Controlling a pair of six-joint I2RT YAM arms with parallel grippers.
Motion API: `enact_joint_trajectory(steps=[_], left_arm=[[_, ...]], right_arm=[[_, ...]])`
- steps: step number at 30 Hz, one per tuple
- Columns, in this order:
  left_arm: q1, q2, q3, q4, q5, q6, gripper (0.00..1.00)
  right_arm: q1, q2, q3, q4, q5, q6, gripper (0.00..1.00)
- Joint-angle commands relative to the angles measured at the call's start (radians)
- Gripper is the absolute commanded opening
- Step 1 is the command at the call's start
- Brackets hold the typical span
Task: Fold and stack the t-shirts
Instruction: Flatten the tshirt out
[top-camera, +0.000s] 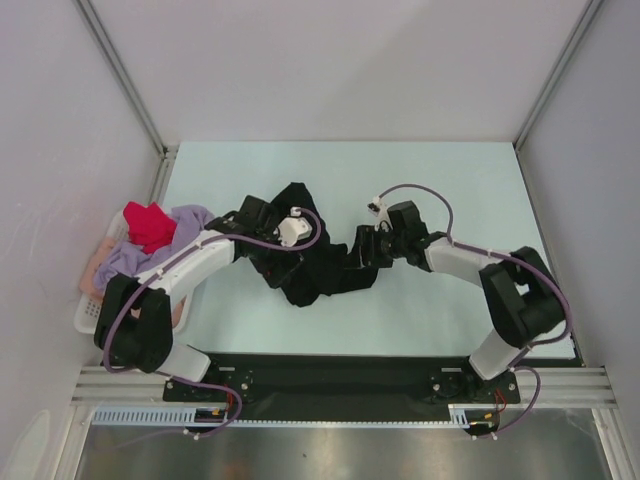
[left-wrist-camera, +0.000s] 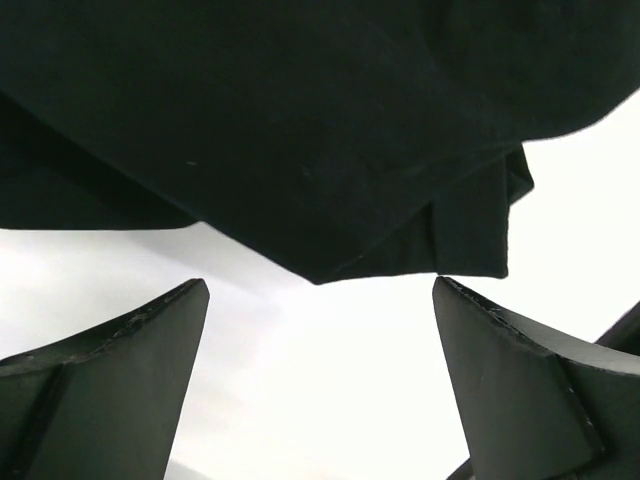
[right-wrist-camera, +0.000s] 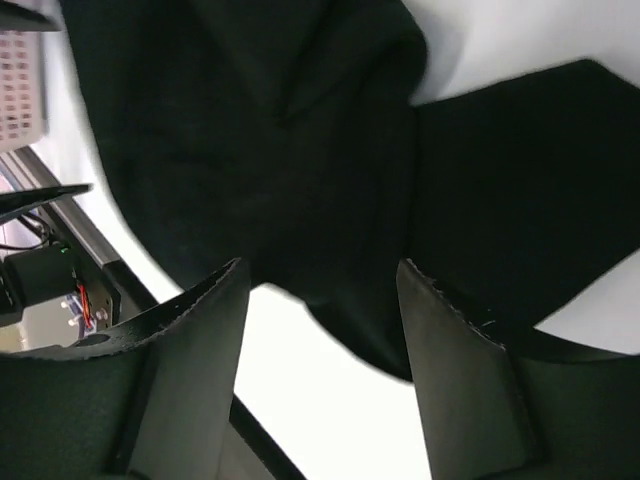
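Note:
A large black t-shirt (top-camera: 310, 265) lies crumpled in the middle of the pale table (top-camera: 450, 180). My left gripper (top-camera: 270, 248) is at its left part; in the left wrist view it (left-wrist-camera: 320, 285) is open and empty, with the shirt's hemmed edge (left-wrist-camera: 300, 150) just beyond the fingertips. My right gripper (top-camera: 357, 250) is at the shirt's right part; in the right wrist view it (right-wrist-camera: 320, 268) is open, with black cloth (right-wrist-camera: 300, 150) hanging at and between the fingertips, not clamped. A red shirt (top-camera: 150, 225), a lavender one (top-camera: 185, 225) and a pale pink one (top-camera: 95, 268) lie heaped at the left.
A white lattice basket (top-camera: 88, 315) stands at the table's left edge under the heap of coloured shirts, its corner showing in the right wrist view (right-wrist-camera: 20, 90). Grey walls close in the left, right and back. A black rail (top-camera: 320, 375) runs along the near edge.

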Motion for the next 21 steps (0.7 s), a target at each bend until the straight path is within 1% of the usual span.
enact_joint_trajectory(steps=[1, 4, 5, 6, 7, 8, 10, 13, 14, 15, 17, 18, 20, 21], left_arm=[[-0.004, -0.013, -0.012, 0.015, 0.053, 0.007, 1.0], [-0.004, -0.043, -0.038, 0.03, 0.066, 0.007, 1.0], [-0.004, -0.048, -0.047, 0.032, 0.07, 0.009, 1.0], [-0.004, -0.053, -0.052, 0.03, 0.073, 0.009, 1.0], [-0.004, -0.057, -0.058, 0.032, 0.074, 0.009, 1.0], [-0.004, -0.059, -0.067, 0.033, 0.076, 0.01, 1.0], [-0.004, -0.065, -0.072, 0.038, 0.076, 0.002, 1.0], [-0.004, -0.071, -0.062, 0.038, 0.068, 0.007, 1.0], [-0.004, -0.076, -0.047, 0.036, 0.059, 0.01, 1.0], [-0.004, -0.076, -0.036, 0.038, 0.057, 0.012, 1.0], [-0.006, -0.068, 0.006, 0.035, 0.051, 0.015, 1.0], [-0.021, -0.059, 0.022, 0.033, 0.037, 0.015, 1.0], [-0.055, -0.039, 0.055, 0.035, 0.001, 0.031, 1.0], [-0.094, -0.021, 0.065, 0.038, -0.022, 0.041, 1.0]], right_arm=[[0.0, 0.073, 0.047, 0.101, -0.04, 0.072, 0.65], [0.0, 0.09, 0.052, 0.147, -0.083, 0.098, 0.51], [0.0, 0.088, 0.044, 0.169, -0.097, 0.124, 0.35], [0.0, 0.087, 0.041, 0.216, -0.124, 0.138, 0.26], [-0.005, 0.085, 0.043, 0.227, -0.128, 0.145, 0.17], [-0.008, 0.081, 0.047, 0.233, -0.125, 0.154, 0.0], [-0.028, 0.044, 0.044, 0.239, -0.1, 0.167, 0.0], [-0.052, -0.028, 0.064, 0.187, -0.031, 0.144, 0.0], [-0.06, -0.099, 0.079, 0.152, -0.001, 0.124, 0.0], [-0.06, -0.135, 0.121, 0.068, 0.078, 0.069, 0.0], [-0.059, -0.242, 0.159, -0.019, 0.16, 0.015, 0.0], [-0.06, -0.279, 0.191, -0.078, 0.22, -0.023, 0.0], [-0.066, -0.365, 0.221, -0.121, 0.268, -0.046, 0.0], [-0.075, -0.387, 0.233, -0.159, 0.306, -0.049, 0.0]])
